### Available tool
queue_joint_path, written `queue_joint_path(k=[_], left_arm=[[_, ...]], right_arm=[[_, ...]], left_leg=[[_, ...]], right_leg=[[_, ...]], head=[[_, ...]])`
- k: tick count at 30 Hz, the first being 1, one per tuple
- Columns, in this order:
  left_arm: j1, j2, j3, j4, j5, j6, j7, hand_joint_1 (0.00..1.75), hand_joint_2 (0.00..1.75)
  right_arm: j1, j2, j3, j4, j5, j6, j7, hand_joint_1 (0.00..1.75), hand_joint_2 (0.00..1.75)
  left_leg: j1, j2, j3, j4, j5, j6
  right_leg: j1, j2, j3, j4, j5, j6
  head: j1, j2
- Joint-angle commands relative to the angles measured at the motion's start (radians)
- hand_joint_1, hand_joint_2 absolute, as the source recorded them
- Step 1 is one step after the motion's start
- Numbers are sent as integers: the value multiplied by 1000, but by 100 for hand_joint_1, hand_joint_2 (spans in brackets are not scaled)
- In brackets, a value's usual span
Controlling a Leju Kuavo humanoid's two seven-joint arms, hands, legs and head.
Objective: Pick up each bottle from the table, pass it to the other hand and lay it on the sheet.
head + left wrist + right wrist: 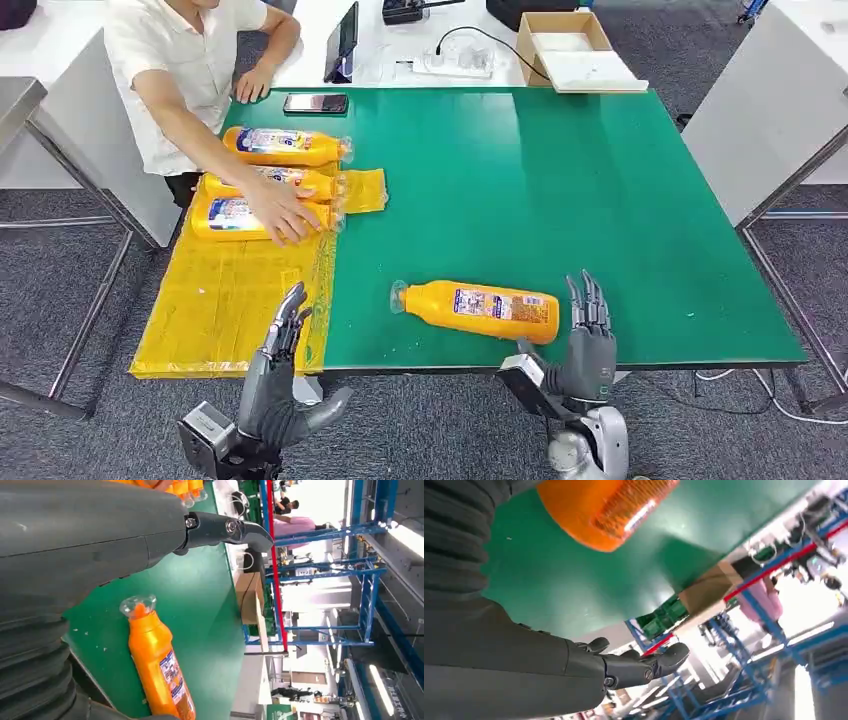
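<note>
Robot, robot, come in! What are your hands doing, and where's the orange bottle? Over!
Both hands open: left hand, right hand. One bottle lying on the green table, beside right hand. Person's hand on the bottles at the yellow sheet.

The flat felt-like surface point(560, 190) is deep green. A plastic bottle point(485, 309) lying on it is orange, with a clear cap and a label printed in blue, white and red. Three like orange bottles point(268, 180) lie on a crinkled yellow plastic sheet point(225, 300). A person's short-sleeved shirt point(175, 55) is white. An open cardboard box point(565, 45) is tan. Both robot hands are dark grey.
</note>
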Motion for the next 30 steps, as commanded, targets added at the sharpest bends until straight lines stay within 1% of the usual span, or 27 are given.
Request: queue_joint_path(k=[1, 7, 9, 10, 12, 13, 14, 16, 18, 19, 20, 21, 24, 25, 27, 28, 30], left_arm=[[-34, -3, -18, 68, 7, -3, 8, 0, 175], [-33, -2, -19, 68, 7, -4, 8, 0, 175], [-33, -1, -26, 68, 7, -10, 10, 0, 175], [-34, 4, -38, 66, -5, -11, 12, 0, 175], [-36, 8, -51, 64, -12, -15, 11, 0, 175], [-37, 8, -56, 61, -12, -18, 10, 0, 175], [-38, 9, -60, 58, -13, -21, 8, 0, 175], [-41, 9, -65, 55, -14, -25, 8, 0, 175], [-44, 7, -66, 58, -15, -26, 8, 0, 175], [-45, 7, -66, 58, -15, -26, 8, 0, 175], [-46, 6, -65, 60, -15, -28, 8, 0, 175], [-48, 6, -66, 61, -10, -44, 9, 0, 175], [-42, 6, -62, 53, 40, -116, 17, 0, 175], [-40, 5, -60, 50, 40, -117, 17, 0, 175], [-41, 5, -60, 50, 33, -121, 20, 0, 175], [-43, 4, -58, 51, 33, -122, 20, 0, 175], [-49, 0, -54, 58, 27, -125, 24, 0, 175]], right_arm=[[-66, -47, 85, 140, 11, -64, 26, 0, 175], [-65, -49, 90, 143, 11, -63, 27, 0, 175], [-72, -59, 123, 158, 5, -43, 35, 0, 175], [-80, -68, 150, 177, 13, -24, 56, 0, 175], [-92, -82, 194, 203, 15, 15, 62, 0, 175], [-97, -90, 215, 212, 21, 29, 69, 0, 175], [-100, -93, 229, 219, 32, 30, 77, 0, 175], [-112, -101, 251, 225, 62, 6, 103, 0, 175], [-123, -106, 260, 225, 68, 9, 122, 0, 175], [-124, -107, 261, 223, 68, 11, 124, 0, 175], [-126, -110, 264, 219, 71, 23, 140, 0, 175], [-135, -119, 277, 222, 75, 58, 167, 0, 175], [-164, -133, 292, 240, 88, 119, 224, 0, 175], [-171, -135, 294, 246, 92, 129, 235, 0, 175], [-186, -140, 300, 262, 112, 144, 261, 0, 175], [-190, -143, 304, 267, 116, 150, 264, 0, 175], [-204, -146, 316, 279, 140, 148, 278, 0, 175]], left_leg=[[0, 1, 4, -2, -1, -1], [0, 1, 5, -1, -1, -1], [0, 1, 4, -1, -1, -1], [1, 1, 6, -2, -1, -1], [0, 2, 3, -1, -1, -1], [0, 2, 6, -2, -1, -1], [0, 2, 4, -1, -1, -1], [0, 1, 5, -2, -1, -1], [0, 1, 3, -1, 0, -1], [0, 2, 5, -1, -1, -1], [0, 2, 4, -1, -1, -1], [0, 1, 3, -1, 0, -1], [0, 1, 3, -1, 0, -1], [0, 2, 6, -1, -2, -1], [0, 1, 3, -1, 0, -1], [0, 2, 4, -1, -1, -1], [0, 1, 2, -1, 0, -1]], right_leg=[[0, 0, 4, -1, -1, -1], [1, -1, 5, -2, -1, -1], [0, 0, 4, -1, -1, -1], [1, 0, 6, -2, -1, -1], [1, 0, 3, -1, 0, -1], [1, 0, 5, -2, -1, -1], [1, 0, 3, -1, 0, -1], [1, -1, 5, -2, -1, -1], [0, 0, 3, -1, 0, -1], [1, 0, 5, -1, -1, -2], [0, 0, 4, -1, -1, -1], [0, 0, 3, -1, 0, -1], [0, 0, 2, -1, 0, -1], [0, 0, 5, -1, -1, -1], [0, 0, 2, -1, 0, -1], [0, 1, 4, -1, -1, -1], [0, 0, 2, -1, 0, -1]], head=[[0, 0], [0, 0], [0, 0], [0, 0], [0, 0], [0, 0], [0, 0], [0, 0], [0, 0], [0, 0], [0, 0], [0, 0], [0, 0], [0, 0], [0, 0], [0, 0], [0, 0]])
